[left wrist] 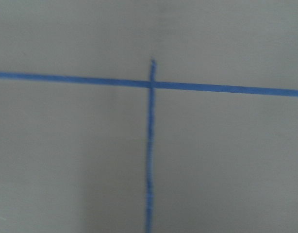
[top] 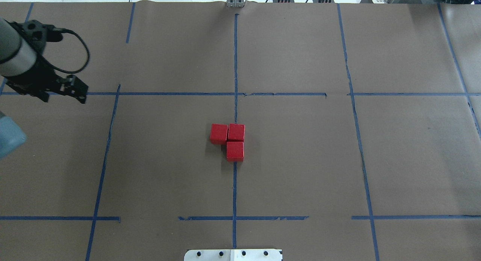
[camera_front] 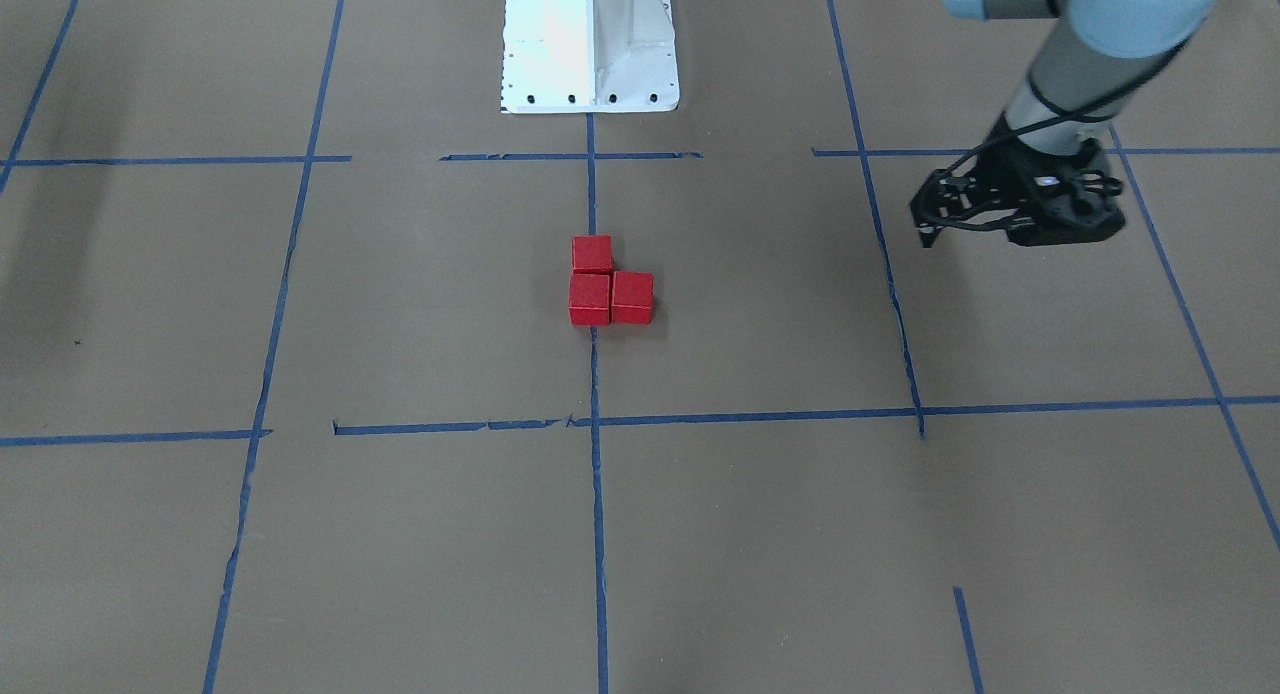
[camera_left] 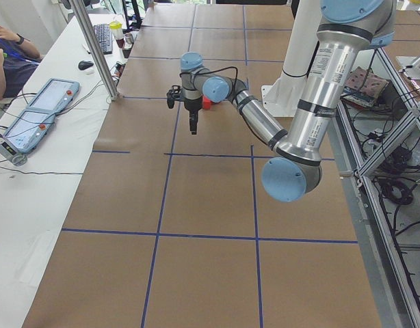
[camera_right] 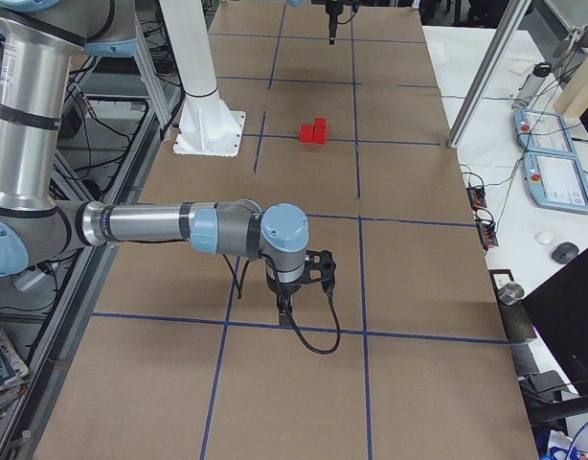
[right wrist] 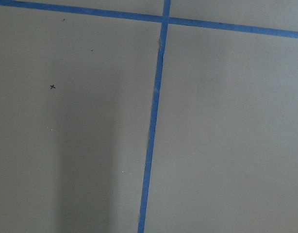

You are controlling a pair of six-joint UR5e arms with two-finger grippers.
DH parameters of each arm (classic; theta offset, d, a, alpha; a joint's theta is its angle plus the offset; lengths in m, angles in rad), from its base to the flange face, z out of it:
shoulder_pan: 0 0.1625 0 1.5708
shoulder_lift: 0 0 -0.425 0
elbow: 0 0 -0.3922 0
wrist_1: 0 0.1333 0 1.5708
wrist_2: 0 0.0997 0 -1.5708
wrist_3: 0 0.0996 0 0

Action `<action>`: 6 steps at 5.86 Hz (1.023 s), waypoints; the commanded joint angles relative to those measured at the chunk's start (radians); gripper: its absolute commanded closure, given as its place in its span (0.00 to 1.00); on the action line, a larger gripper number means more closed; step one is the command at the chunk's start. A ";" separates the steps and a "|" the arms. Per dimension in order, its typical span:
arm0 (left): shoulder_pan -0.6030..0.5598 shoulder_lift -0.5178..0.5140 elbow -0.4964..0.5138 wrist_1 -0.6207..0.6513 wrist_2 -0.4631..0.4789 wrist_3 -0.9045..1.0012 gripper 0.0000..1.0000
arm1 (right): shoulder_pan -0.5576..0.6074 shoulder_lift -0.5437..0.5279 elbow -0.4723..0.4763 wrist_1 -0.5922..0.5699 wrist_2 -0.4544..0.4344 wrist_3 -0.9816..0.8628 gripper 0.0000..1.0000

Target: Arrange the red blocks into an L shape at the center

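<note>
Red blocks (top: pixel 229 140): three, touching, forming an L astride the tape line within the center (top: pixel 293 159); arrangement judged finished; left gripper (top: pixel 79 93) well outside the center, empty, fingers' spacing unclear; right gripper (camera_right: pixel 286 302) also distant, fingers indiscernible; next move: withdrawal only.

Three red blocks (top: pixel 235 133) lie at mid-frame on one brown-paper worktop (top: pixel 300 170). Two robot arms show, the left arm (camera_left: pixel 319 89) and the right arm (camera_right: pixel 141 225). Each has one pincer, the left pincer (top: pixel 80 95) and the right pincer (camera_right: pixel 284 305). One white pedestal (camera_front: pixel 590 44) is at top centre. Two teach pendants (camera_right: pixel 560 184) are at the right edge. One keyboard (camera_left: pixel 104 37) and one mouse (camera_left: pixel 85 65) are at upper left.
</note>
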 commanded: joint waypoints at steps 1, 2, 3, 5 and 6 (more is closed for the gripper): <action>-0.262 0.192 0.031 -0.006 -0.084 0.484 0.00 | 0.000 0.003 0.000 0.000 0.000 0.001 0.00; -0.377 0.278 0.095 -0.012 -0.086 0.717 0.00 | 0.000 0.003 0.000 0.000 0.003 0.001 0.00; -0.465 0.335 0.132 -0.012 -0.090 0.794 0.00 | 0.000 0.003 -0.003 0.000 0.005 0.001 0.00; -0.499 0.427 0.221 -0.138 -0.177 0.792 0.00 | 0.000 0.003 -0.002 0.000 0.007 0.002 0.00; -0.499 0.428 0.254 -0.143 -0.179 0.776 0.00 | 0.000 0.003 -0.002 0.000 0.007 0.002 0.00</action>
